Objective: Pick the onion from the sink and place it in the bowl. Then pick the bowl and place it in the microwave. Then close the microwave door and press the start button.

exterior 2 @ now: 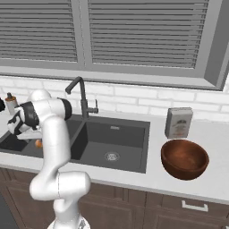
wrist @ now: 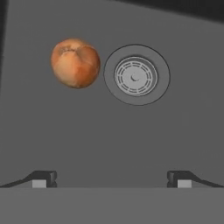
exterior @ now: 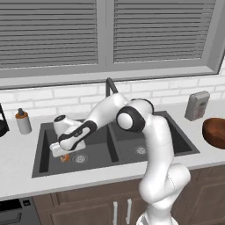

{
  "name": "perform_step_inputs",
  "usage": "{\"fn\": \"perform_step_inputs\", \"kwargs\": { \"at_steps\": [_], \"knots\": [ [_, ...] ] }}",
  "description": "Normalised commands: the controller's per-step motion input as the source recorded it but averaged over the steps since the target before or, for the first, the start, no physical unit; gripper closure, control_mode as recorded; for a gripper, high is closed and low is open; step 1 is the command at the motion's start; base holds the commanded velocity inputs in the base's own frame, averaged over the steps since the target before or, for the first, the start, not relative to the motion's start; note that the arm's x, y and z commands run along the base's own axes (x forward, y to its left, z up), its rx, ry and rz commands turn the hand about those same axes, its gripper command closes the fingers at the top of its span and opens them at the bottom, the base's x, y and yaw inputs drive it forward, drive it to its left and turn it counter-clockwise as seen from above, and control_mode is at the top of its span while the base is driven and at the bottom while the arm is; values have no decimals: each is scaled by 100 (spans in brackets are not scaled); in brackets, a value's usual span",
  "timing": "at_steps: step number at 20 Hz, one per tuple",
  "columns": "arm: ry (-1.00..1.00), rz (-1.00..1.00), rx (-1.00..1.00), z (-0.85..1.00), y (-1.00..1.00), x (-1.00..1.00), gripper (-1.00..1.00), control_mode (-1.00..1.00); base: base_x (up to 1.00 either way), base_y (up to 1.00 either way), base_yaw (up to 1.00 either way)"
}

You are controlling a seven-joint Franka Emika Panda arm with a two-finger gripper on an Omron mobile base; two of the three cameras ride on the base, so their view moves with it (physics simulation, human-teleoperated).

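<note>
Left base view:
- Counter [exterior: 17,151] running under the window, carrying everything below.
- Sink [exterior: 46,147] sitting in the counter, two basins, faucet [exterior: 110,85] rising behind the divider.
- Arm reaching down and left into the left basin, hand hanging low over the basin floor.
- Bowl [exterior: 215,132] resting on the counter right of the sink, well apart from the hand.
- Box [exterior: 196,105] standing upright behind the bowl, near the wall.
- Bottle [exterior: 23,121] standing left of the sink.
- Onion [exterior: 64,158] lying on the left basin floor, just beside the drain [exterior: 79,158], partly hidden under the hand.

Right base view:
- Bowl [exterior 2: 184,159] sitting upright near the counter's front edge, box [exterior 2: 178,122] just behind it.
- Onion [exterior 2: 39,143] peeking out beside the arm in the far basin.

Hand view:
- Gripper [wrist: 111,178] hovering above the basin floor, fingers spread wide apart, grasping nothing.
- Onion [wrist: 75,62] lying just beside the drain [wrist: 136,75], not quite touching its ring, well ahead of the fingertips [wrist: 43,178] and offset toward one side.
</note>
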Motion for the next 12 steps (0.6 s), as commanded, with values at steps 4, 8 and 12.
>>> {"fn": "perform_step_inputs", "kwargs": {
  "at_steps": [4, 8, 12],
  "knots": [
    [0, 0, 0, -31, 4, 19, -100, -100, 0, 0, 0],
    [0, 0, 0, -30, 12, 31, -100, -100, 0, 0, 0],
    [0, 0, 0, -24, 29, 31, -100, -100, 0, 0, 0]
  ]
}}
